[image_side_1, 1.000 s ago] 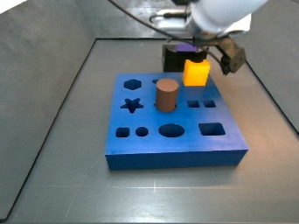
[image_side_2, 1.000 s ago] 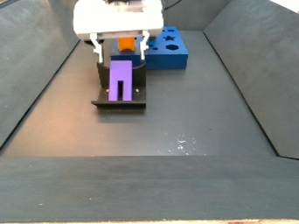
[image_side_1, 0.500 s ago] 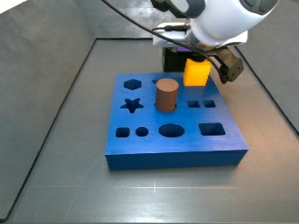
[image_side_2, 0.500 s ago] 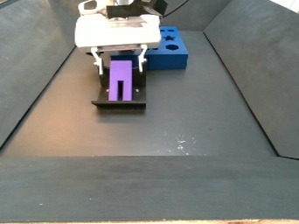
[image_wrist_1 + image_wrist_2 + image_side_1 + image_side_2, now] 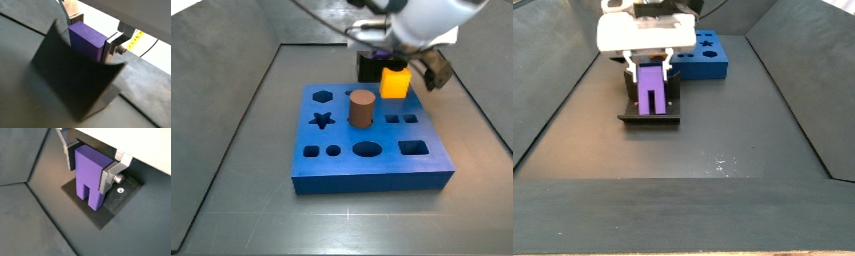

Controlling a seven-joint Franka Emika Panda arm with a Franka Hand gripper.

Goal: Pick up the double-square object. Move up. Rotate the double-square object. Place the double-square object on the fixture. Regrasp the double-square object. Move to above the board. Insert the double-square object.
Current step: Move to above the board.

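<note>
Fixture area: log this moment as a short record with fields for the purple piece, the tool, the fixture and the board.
piece: small purple rectangular block, standing upright on the fixture, a slot cut in its lower end
tool: over the fixture, silver fingers at both sides of the block's upper end; contact not clear
fixture: dark L-shaped bracket on the grey floor, beside the board
board: thick blue slab with star, hexagon, round and square holes
on board: brown cylinder and yellow block standing upright
</note>
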